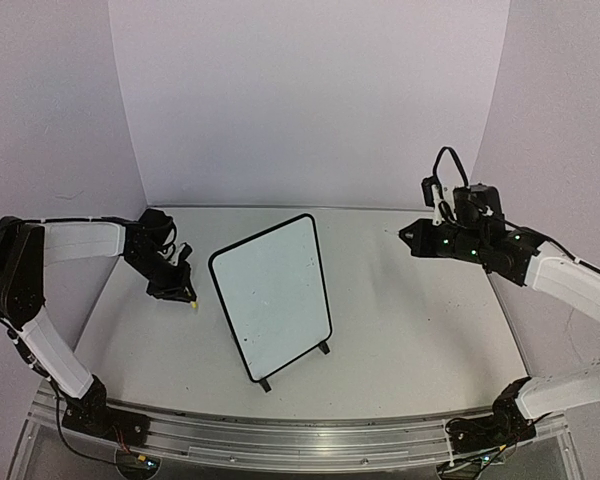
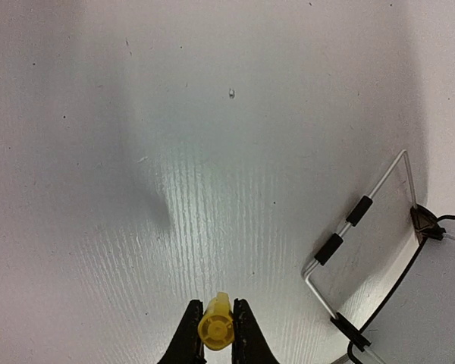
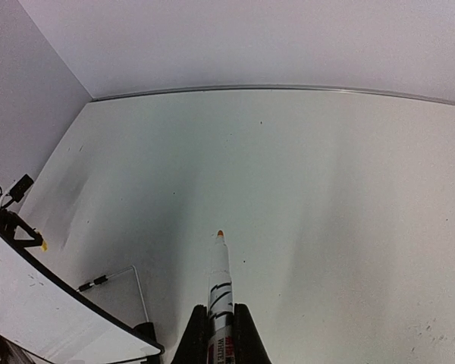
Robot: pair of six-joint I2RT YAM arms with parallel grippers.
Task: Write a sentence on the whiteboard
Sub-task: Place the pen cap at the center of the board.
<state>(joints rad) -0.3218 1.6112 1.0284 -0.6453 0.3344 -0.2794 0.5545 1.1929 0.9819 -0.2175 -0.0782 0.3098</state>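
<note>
pale lilac walls close in a white table point(image 1: 410, 340), and the whiteboard point(image 1: 272, 295) stands near its middle on two small black feet, leaning back and turned a little to the right arm's side. its face looks plain white apart from a few tiny dark specks; no writing can be made out at this size. the left gripper point(image 1: 185, 297) hangs low just to the left of the board, apart from it, its fingers point(image 2: 189, 337) pressed onto a yellow marker cap point(image 2: 215, 326) seen end-on in the left wrist view, so the cap's length is hidden. that view cuts off the board at the lower right corner, showing only a strip of frame and the wire stand point(image 2: 359, 211) behind it. the right gripper point(image 1: 408, 237) hovers well to the right of the board, above the table, pinching a white marker point(image 3: 221, 280) whose bared tip looks orange-yellow; the label on the barrel is cropped by the bottom edge and unreadable. from the right wrist camera the board point(image 3: 30, 311) shows only as a slanted corner at lower left, with the left arm's parts mostly hidden behind it.
</note>
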